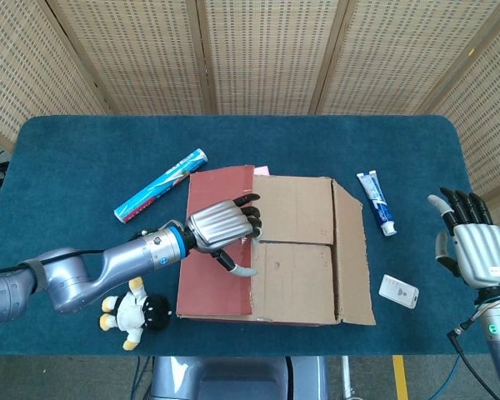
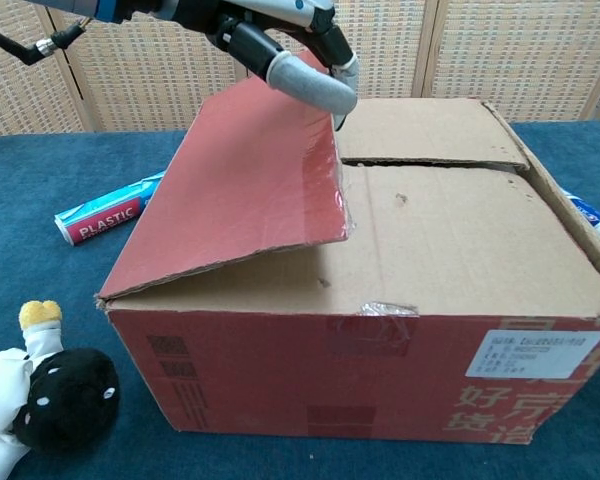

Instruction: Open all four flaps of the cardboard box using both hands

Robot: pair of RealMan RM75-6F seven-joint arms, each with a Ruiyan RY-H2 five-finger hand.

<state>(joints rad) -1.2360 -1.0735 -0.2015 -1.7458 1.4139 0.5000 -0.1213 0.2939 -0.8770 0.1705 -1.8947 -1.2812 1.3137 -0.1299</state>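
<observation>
Left hand: the left hand [image 1: 219, 227] reaches over the top of the cardboard box [image 2: 400, 330], fingers curled around the free edge of the red flap [image 2: 245, 195], gripping it from above with a fingertip hooked beneath
Red flap: tilted up along its free edge, hinged on the box's left side, only partly open
Right hand: the right hand [image 1: 471, 246] hovers off the table's right side, fingers spread and upright, holding nothing, well apart from the box
Box: sits mid-table on the blue cloth [image 1: 83, 158]; two brown inner flaps [image 1: 296, 242] lie flat and closed, and the right outer flap [image 1: 350, 250] is folded outward
Doing it well: likely best to swing the red flap up and outward past vertical along its hinge, keeping the grip near the edge so the cardboard does not bend
Nearby: a foil roll [image 1: 161, 185], plush toy [image 1: 136, 310], toothpaste tube [image 1: 376, 202] and small white device [image 1: 398, 291] lie around the box
</observation>
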